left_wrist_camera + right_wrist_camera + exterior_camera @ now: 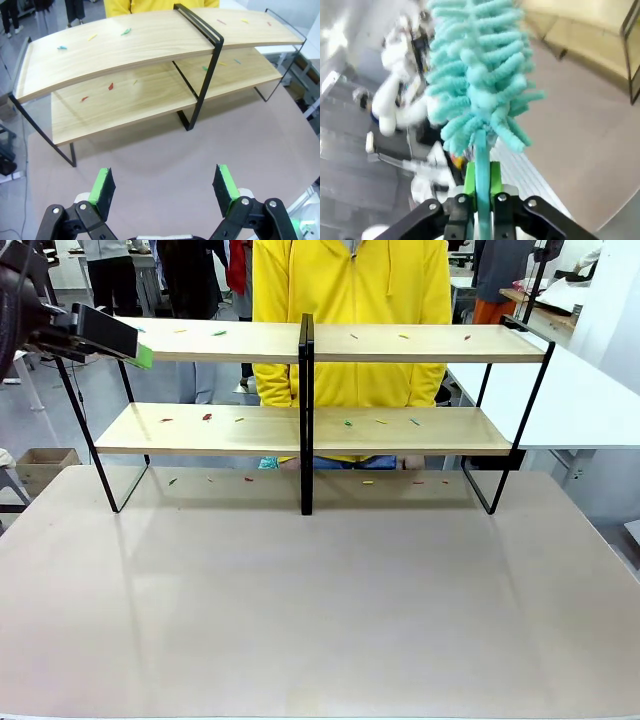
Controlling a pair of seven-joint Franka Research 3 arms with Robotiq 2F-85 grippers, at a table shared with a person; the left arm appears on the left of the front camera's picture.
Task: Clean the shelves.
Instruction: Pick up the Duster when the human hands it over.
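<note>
Shelves (420, 430), coloured scraps (207, 417) strewn on both tiers and table (320, 620) beneath (yellow-hooded person (350, 280) close behind). Left gripper (165, 182) spread, empty; right gripper (481, 185) pinching teal duster (480, 70) handle.

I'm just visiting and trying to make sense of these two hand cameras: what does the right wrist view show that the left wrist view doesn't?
Right wrist view: a fluffy teal duster, its handle clamped in the shut right gripper. Left wrist view: the left gripper, open and holding nothing, small coloured scraps scattered on both tiers, and a person's yellow top behind. Both: the wooden shelves and the pale table.
</note>
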